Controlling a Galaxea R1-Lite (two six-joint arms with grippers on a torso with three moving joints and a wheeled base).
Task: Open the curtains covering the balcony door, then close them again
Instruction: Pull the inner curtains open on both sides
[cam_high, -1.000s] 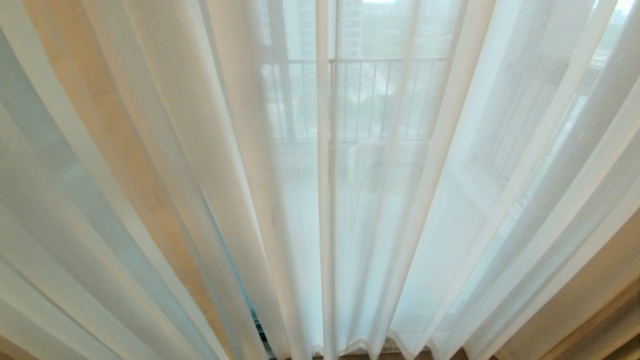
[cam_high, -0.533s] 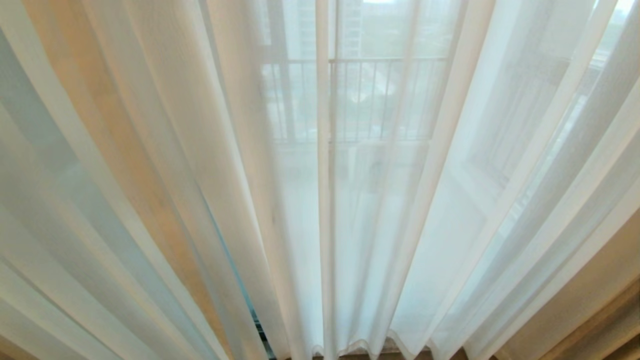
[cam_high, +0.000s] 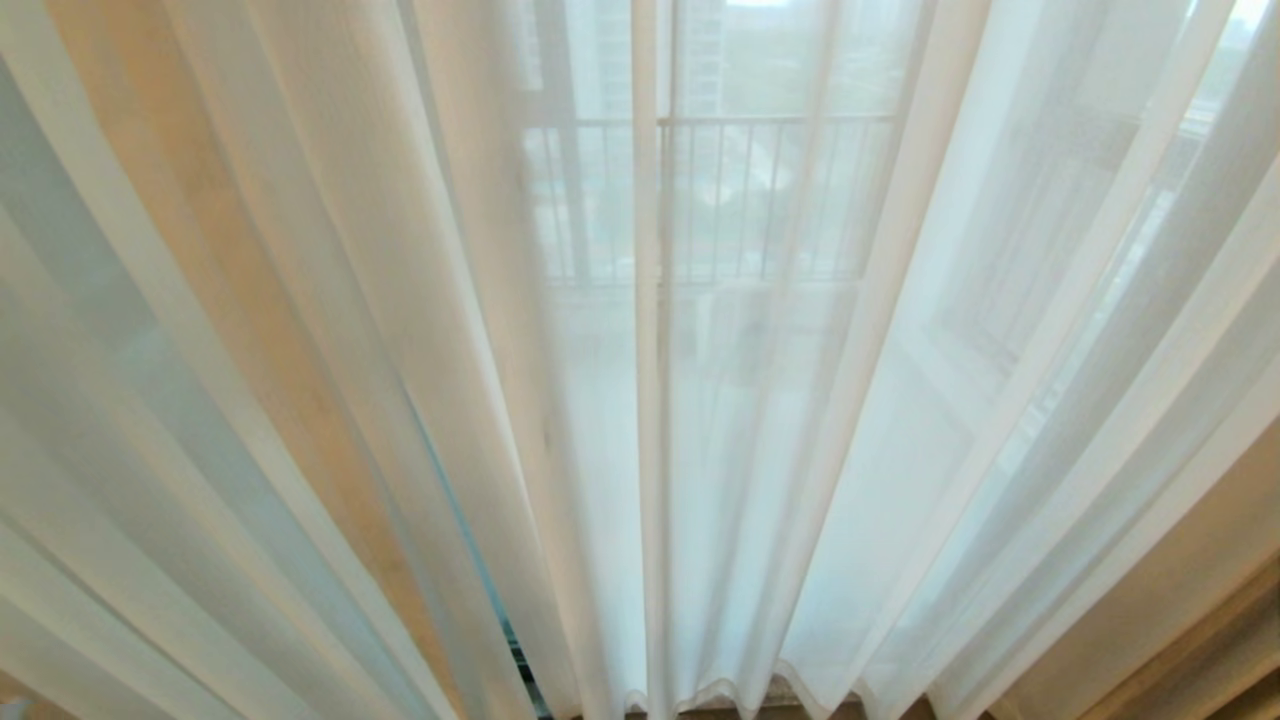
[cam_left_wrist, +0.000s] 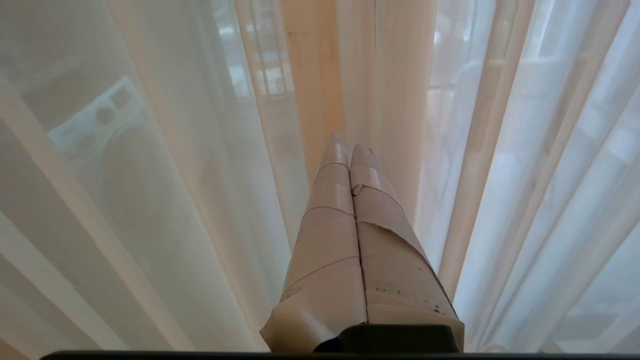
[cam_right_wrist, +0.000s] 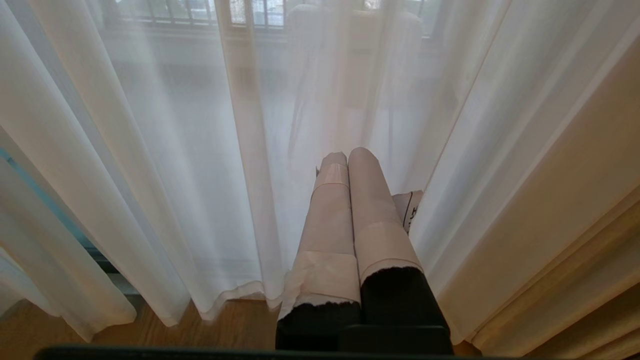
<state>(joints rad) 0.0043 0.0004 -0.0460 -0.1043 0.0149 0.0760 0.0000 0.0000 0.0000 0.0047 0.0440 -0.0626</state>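
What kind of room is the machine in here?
Probably a flat's living space by a balcony, high up: floor-length sheer curtains hang drawn, a railing and tall buildings show through them, and there is a wooden floor.

Nothing visible has changed: the curtains hang just as before.

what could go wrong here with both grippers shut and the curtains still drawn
1. The left gripper and right gripper have their fingers pressed together in front of the sheer curtains, gripping nothing; pushing forward could just dent the fabric.
2. The thin fabric might snag on the peeling tape wrapping the left fingers.
3. The beige drape beside the right gripper could be caught instead.
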